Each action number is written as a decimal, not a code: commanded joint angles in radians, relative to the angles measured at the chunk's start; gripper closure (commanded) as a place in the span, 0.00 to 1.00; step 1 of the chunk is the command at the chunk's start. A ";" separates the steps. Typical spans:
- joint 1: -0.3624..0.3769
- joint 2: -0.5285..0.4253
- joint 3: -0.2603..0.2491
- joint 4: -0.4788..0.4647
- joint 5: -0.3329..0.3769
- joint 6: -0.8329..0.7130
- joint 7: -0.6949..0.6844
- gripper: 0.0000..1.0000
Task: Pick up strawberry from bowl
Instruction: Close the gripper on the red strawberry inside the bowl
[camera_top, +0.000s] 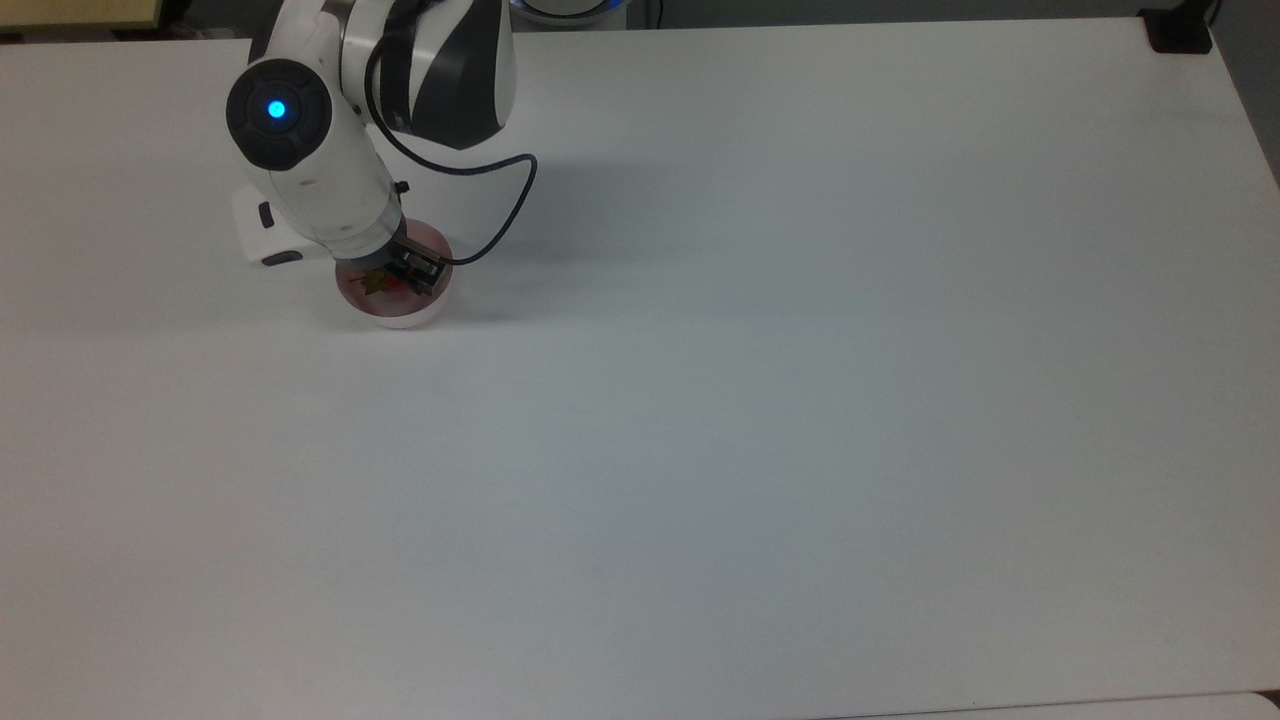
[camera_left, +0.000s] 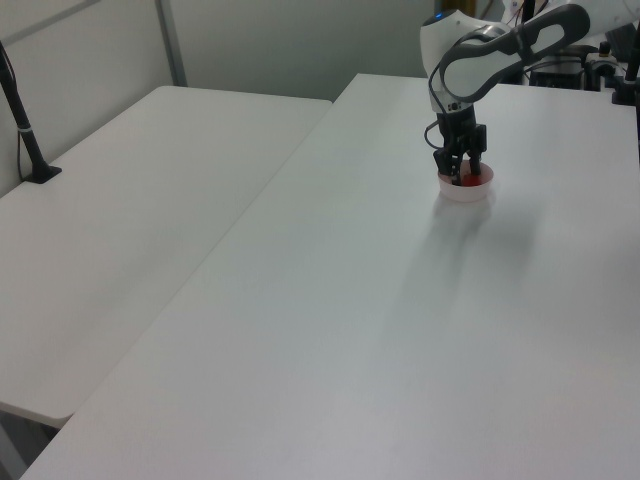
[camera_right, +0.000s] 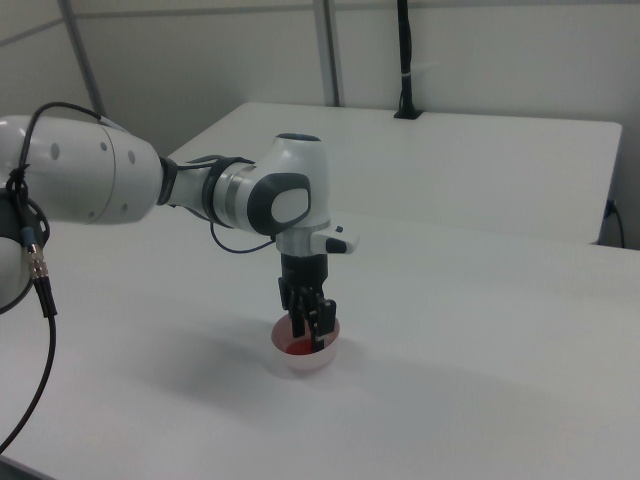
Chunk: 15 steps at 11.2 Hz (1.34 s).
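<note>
Your gripper (camera_top: 412, 276) in the top view reaches down into the bowl (camera_top: 396, 312), which sits near the surface's (camera_top: 760, 400) far left corner as the top view shows it. The strawberry (camera_top: 380, 284) lies inside the bowl, its green cap towards the top view's left, and the arm's wrist hides its red body. From here you cannot tell whether the fingers are spread or pinching. A black cable (camera_top: 505, 215) loops from the wrist towards the top view's right.

Turning to the left view, your gripper (camera_left: 460, 175) points straight down with its tips inside the bowl (camera_left: 466, 190), where a red patch of strawberry (camera_left: 462, 180) shows between the two dark fingers. The bowl stands towards the far end of the surface (camera_left: 400, 330).

On the right view, your gripper (camera_right: 311, 335) hangs upright over the bowl (camera_right: 305, 356), its fingers dipped below the rim either side of the strawberry (camera_right: 298, 343); whether they touch it is not clear.
</note>
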 joint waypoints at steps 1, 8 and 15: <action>0.000 0.000 0.005 -0.005 -0.012 0.016 0.019 0.32; 0.003 0.013 0.020 -0.007 -0.015 0.002 0.027 0.28; -0.008 -0.026 0.020 0.021 -0.017 -0.084 -0.019 0.62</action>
